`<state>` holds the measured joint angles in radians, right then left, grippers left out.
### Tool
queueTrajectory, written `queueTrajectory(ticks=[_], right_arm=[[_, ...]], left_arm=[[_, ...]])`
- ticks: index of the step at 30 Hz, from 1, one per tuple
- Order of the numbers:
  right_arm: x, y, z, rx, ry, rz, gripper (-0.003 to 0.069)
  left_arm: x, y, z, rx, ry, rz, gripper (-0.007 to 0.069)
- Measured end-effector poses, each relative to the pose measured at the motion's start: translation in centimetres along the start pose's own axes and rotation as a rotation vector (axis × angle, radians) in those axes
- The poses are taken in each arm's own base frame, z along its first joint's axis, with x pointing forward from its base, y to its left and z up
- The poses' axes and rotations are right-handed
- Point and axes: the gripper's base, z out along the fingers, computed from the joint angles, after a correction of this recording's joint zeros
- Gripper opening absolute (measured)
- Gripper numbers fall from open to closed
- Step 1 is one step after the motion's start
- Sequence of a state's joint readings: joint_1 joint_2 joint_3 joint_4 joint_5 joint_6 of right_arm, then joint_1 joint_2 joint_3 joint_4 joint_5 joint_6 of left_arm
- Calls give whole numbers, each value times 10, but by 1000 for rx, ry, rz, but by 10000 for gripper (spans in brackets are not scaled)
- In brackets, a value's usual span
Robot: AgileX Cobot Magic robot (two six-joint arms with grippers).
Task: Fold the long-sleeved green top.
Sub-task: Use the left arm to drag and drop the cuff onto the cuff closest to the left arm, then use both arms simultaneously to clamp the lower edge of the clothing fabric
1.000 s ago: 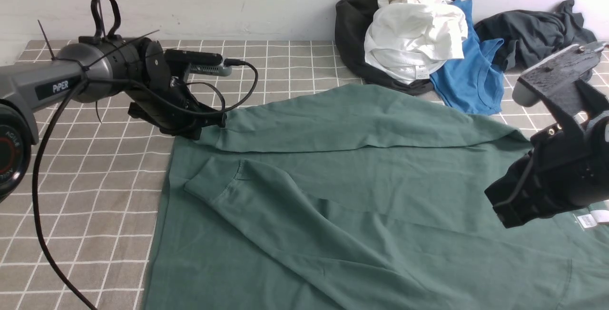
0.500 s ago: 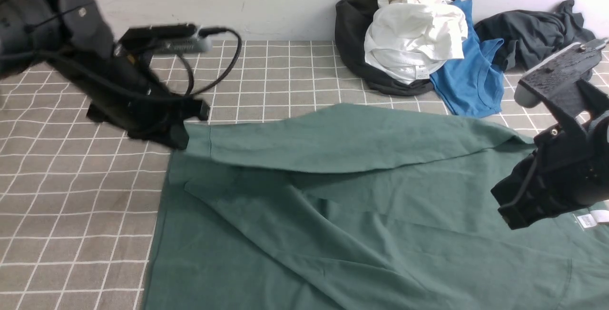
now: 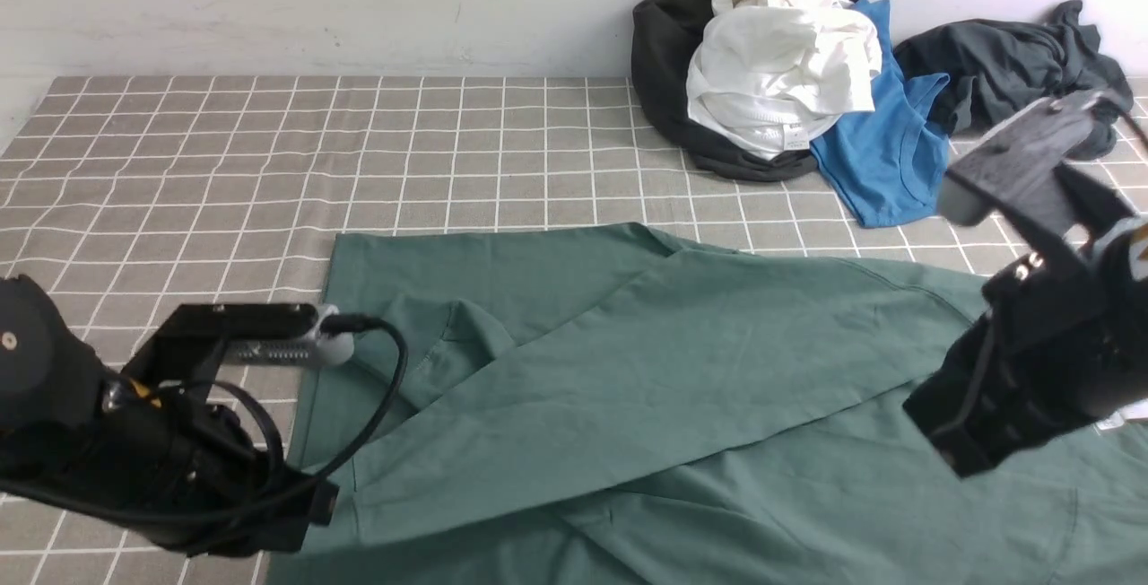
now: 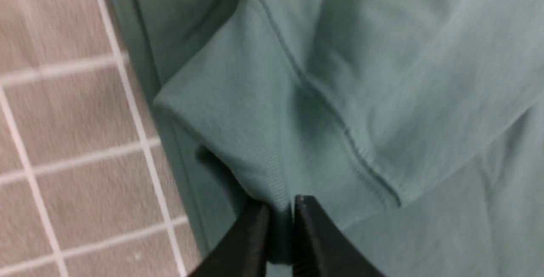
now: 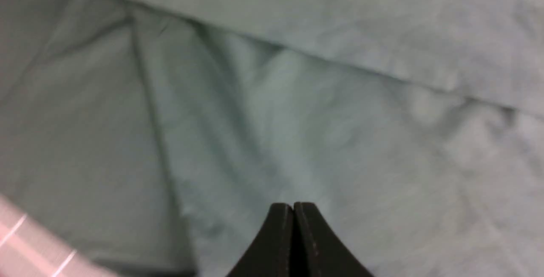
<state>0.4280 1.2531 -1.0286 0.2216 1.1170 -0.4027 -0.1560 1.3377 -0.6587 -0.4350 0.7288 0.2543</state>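
My left gripper (image 4: 280, 215) low at near-left corner, jaws opening to release ribbed cuff (image 4: 238, 132) of dark green cotton long-sleeved top (image 3: 682, 370). Sleeve lies diagonally over body. Top spread on grey checked tablecloth (image 3: 179, 163). Fabric looks soft, light, limp, probably drags and wrinkles; best grips are cuff, hem, shoulder seams. My right gripper (image 5: 293, 215) jaws pressed together, nothing between, above top's right side. No containers visible.
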Motion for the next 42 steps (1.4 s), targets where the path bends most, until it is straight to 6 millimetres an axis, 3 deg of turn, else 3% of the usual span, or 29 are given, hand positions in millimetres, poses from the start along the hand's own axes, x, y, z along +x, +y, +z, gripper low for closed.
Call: queueTrajectory(ticks=[1,7,8,11,16,17,18,21,25,33,39,42], right_arm=[[0,1,0,-3,4,-4,-14],[6,26,1,-73,111,-53,-14],[6,26,1,-74,110,-51,-14],[13,32,-8,-69,89,-29,-14],[24,36,-25,-53,37,-29,-14],[29,38,-34,-45,8,-35,-14],[30,38,-35,-44,4,-35,-14],[37,41,-51,-33,-53,-44,-14],[42,43,-61,-22,-90,-50,-14],[43,44,-62,-21,-92,-51,-14],[43,44,-62,-21,-92,-51,-14],[43,44,-62,-21,-92,-51,-14]], left_arm=[[0,0,0,0,1,-1,94],[3,1,-1,-12,38,56,398],[3,0,-2,-9,46,62,417],[11,-15,-5,26,132,179,528],[34,-51,-4,63,271,469,545],[47,-64,0,55,338,604,545],[49,-64,0,48,345,626,545],[80,-77,11,-8,442,891,545],[100,-78,22,-62,456,1082,545],[105,-76,52,-99,503,1159,545],[103,-77,55,-100,477,1171,542],[103,-77,55,-104,476,1175,504]])
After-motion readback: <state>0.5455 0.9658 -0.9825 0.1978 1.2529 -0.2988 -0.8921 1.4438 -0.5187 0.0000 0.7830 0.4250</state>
